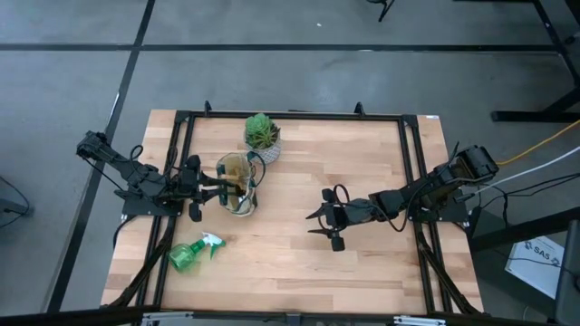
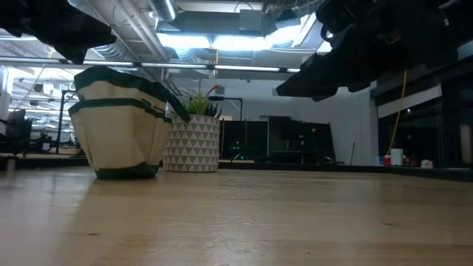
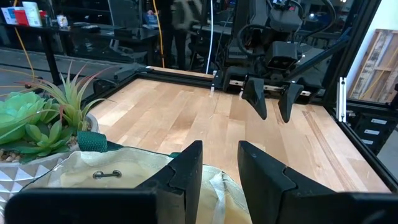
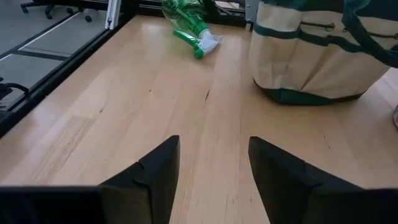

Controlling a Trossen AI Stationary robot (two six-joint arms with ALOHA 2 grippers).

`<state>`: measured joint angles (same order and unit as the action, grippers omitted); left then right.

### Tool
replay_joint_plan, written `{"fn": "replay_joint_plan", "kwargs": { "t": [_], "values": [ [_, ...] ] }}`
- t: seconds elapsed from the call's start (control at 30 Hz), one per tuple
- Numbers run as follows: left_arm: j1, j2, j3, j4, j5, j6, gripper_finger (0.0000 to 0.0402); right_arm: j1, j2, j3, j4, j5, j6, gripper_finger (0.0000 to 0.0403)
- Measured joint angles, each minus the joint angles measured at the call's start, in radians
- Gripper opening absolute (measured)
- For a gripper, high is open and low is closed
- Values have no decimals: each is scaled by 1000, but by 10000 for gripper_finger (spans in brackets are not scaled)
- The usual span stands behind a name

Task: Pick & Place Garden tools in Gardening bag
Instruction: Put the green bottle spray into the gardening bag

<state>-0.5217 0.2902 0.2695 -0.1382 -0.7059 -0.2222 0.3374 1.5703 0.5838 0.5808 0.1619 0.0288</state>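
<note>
One translucent green plastic spray bottle (image 1: pixel 188 254) is seen lying on its side on the wooden desk (image 1: pixel 362 263), its long axis slanted, nozzle pointing toward the one cream canvas gardening bag with green trim (image 1: pixel 237 184). It is nearer the left hand (image 1: pixel 198 189), which is held at the bag's rim, parted and empty. The right hand (image 1: pixel 328 220) is held open mid-desk, well apart. One potted plant (image 1: pixel 263 136) is counted.

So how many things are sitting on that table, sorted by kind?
Gardening bag: 1
Spray bottle: 1, lying on its side
Potted plant: 1
Total: 3. Any tools already inside the bag cannot be counted from here.
</note>
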Motion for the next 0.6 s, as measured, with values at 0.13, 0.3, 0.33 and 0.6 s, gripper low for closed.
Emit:
{"fn": "replay_joint_plan", "kwargs": {
  "t": [0.13, 0.3, 0.33, 0.6],
  "values": [
    [0, 0, 0, 0, 0, 0, 98, 0, 0, 0, 0, 0, 0, 194],
    [0, 0, 0, 0, 0, 0, 98, 0, 0, 0, 0, 0, 0, 194],
    [0, 0, 0, 2, 0, 0, 98, 0, 0, 0, 0, 0, 0, 194],
    [0, 0, 1, 62, 0, 0, 98, 0, 0, 0, 0, 0, 0, 194]
  ]
}}
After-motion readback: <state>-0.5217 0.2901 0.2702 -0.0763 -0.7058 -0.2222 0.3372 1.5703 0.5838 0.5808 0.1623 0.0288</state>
